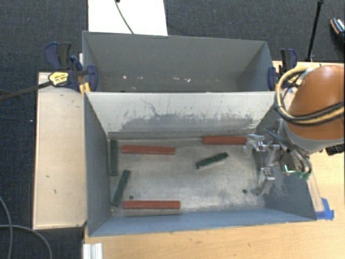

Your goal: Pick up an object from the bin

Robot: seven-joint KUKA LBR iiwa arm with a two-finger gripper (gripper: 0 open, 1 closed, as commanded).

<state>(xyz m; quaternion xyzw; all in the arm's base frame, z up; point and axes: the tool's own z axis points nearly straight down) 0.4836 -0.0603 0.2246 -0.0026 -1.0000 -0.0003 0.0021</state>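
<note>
Camera view gives us the grey metal bin (178, 112), our gripper (265, 184) low at its right end, opening we cannot tell, near a red-brown straight stick (223, 140) by its back wall and a dark green stick (211, 160) mid-floor.

Arm (315, 109) and its orange cover (323, 90) run off the right edge, cut there. The wrist hides part of the bin (294, 206) at its right wall. Red-brown bar (223, 140) at the back: right end passes behind the gripper (264, 186) hardware. Dark speck (244, 191) on the floor, just left of the gripper: too small to identify.
</note>
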